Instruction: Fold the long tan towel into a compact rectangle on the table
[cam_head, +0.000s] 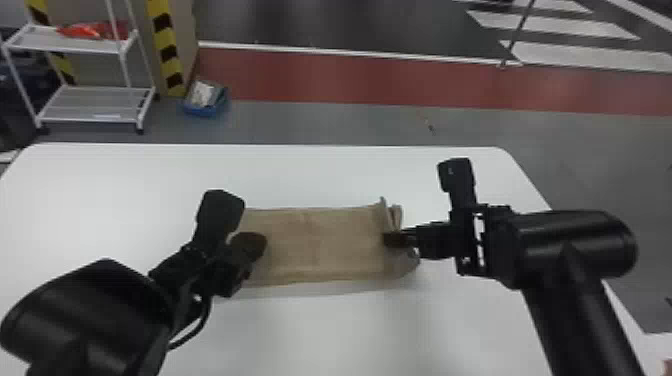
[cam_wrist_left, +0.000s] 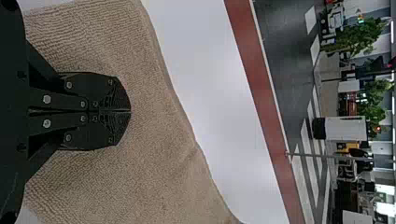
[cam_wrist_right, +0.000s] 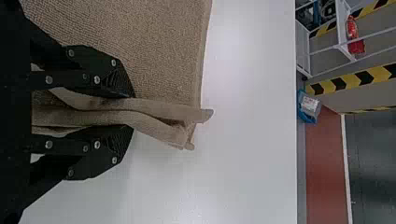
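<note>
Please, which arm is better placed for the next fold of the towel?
Probably the right: the right gripper has a bunched end of the towel between its fingers, while the left gripper is shut and empty.

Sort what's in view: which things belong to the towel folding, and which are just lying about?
Job:
towel
table under it
left gripper, fingers together
right gripper, fingers either side of the towel's bunched edge

Lying about:
white trolley
red item on it
blue bin on the floor
</note>
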